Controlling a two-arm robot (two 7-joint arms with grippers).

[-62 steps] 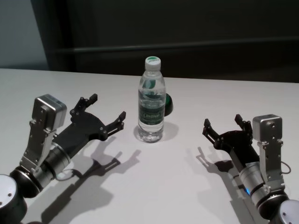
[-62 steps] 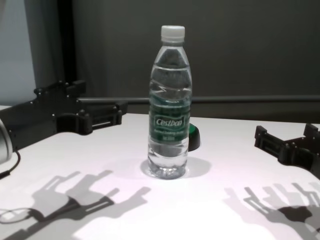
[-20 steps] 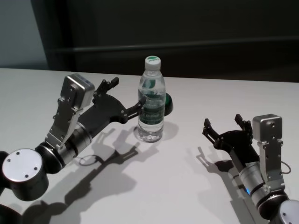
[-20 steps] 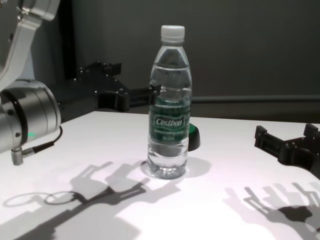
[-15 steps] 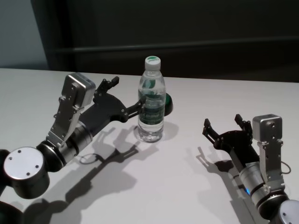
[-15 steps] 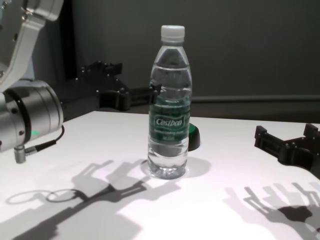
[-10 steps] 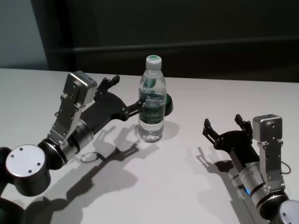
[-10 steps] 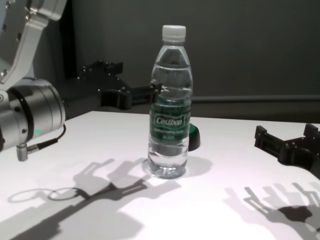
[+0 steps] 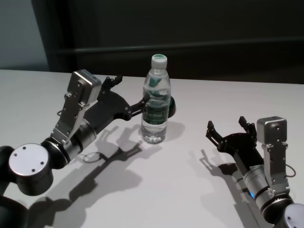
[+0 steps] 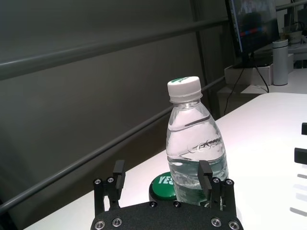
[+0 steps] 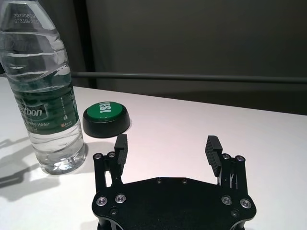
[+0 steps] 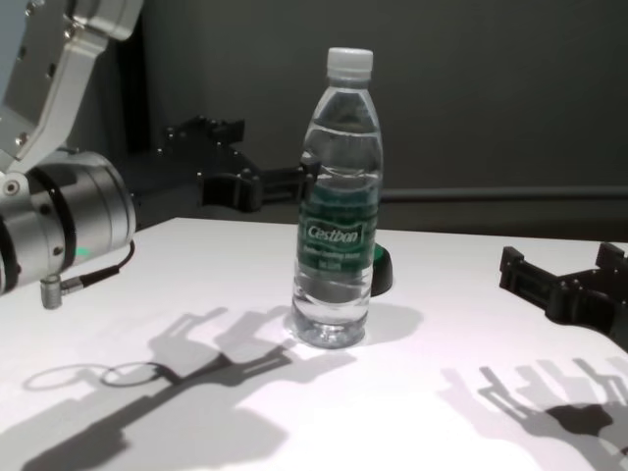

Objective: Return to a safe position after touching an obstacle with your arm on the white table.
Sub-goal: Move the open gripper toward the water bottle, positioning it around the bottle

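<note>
The white table (image 9: 156, 190) spreads broad and flat under everything, with the bottle as the landmark near its middle. The left arm (image 9: 71, 133) reaches in from the bottle's left, raised above the tabletop, its silver joints nearest the robot's body. The right arm (image 9: 266, 171) lies low, well apart on the bottle's right and nearer the robot.

The bottle (image 9: 156, 99) stands with its base on the table, its capped top tilted slightly to the right, away from the left arm. The left gripper (image 9: 130, 92) sits at the bottle's left flank at label height, jaws spread wide and holding nothing. Its right finger (image 10: 205, 175) meets the bottle's side at about the top of the green label, while the other finger stands clear to the bottle's left and farther back. The right gripper (image 9: 228, 128) points toward the far edge, its fingers also wide apart and empty, well clear of the bottle.

A small green button (image 11: 106, 117) on a black base sits just behind the bottle, on its right.
</note>
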